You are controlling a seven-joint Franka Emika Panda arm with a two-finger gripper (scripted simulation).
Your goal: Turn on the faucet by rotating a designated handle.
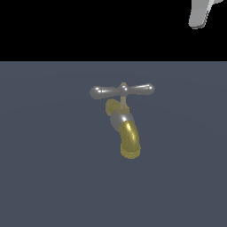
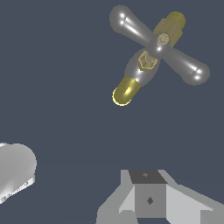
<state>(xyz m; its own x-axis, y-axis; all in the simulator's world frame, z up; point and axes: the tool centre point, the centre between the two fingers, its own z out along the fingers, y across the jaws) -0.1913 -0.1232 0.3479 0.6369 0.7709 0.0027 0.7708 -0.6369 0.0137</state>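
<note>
The faucet (image 1: 125, 128) stands on the dark grey floor in the middle of the exterior view, its curved brass-yellow spout (image 1: 130, 141) pointing down toward the front. The handle (image 1: 123, 90), a silver bar with two bulbous ends and a silver hub, lies level across its top. In the wrist view the handle (image 2: 159, 45) runs diagonally over the spout (image 2: 124, 92). My gripper (image 1: 198, 15) hangs high at the exterior view's upper right, far from the handle and touching nothing. Only one pale finger (image 2: 15, 170) and a grey hand part (image 2: 148, 197) show, so the jaw gap is unclear.
A flat dark grey floor (image 1: 53, 177) surrounds the faucet. The background above it is black. No other objects show.
</note>
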